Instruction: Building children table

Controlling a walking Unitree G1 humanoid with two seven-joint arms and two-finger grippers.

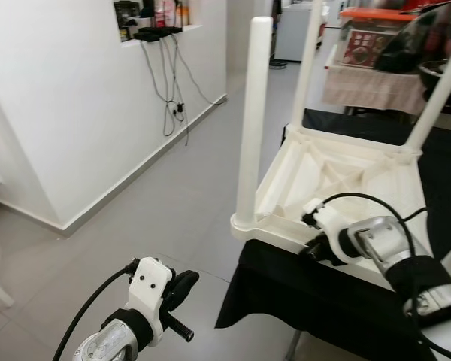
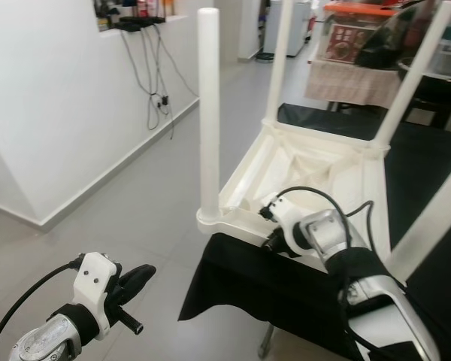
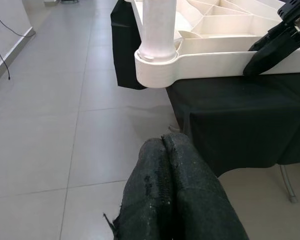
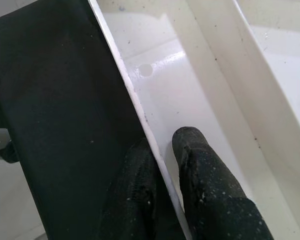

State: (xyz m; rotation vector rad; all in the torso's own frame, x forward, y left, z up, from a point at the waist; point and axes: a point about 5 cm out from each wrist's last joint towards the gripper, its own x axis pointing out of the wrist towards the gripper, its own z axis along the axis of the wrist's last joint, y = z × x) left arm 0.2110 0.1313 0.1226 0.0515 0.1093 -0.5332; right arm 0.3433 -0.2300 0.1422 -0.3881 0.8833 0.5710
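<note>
A white plastic children's table [image 1: 338, 173] lies upside down on a black-draped stand [image 1: 301, 293]. Its legs point up, and the near-left leg [image 1: 252, 120] sits in its corner socket [image 3: 157, 55]. My right gripper [image 1: 313, 252] is shut on the table's near rim. One finger [image 4: 200, 160] is inside the rim and the other lies outside against the black cloth. My left gripper [image 1: 184, 284] hovers high over the floor, left of the stand. Its fingers [image 3: 185, 175] are pressed together and hold nothing.
A white wall [image 1: 75, 113] with dangling cables [image 1: 171, 98] runs along the left above the grey tiled floor [image 1: 158, 203]. Behind stands another covered table [image 1: 372, 86] with boxes. A metal leg [image 3: 287, 182] shows under the black cloth.
</note>
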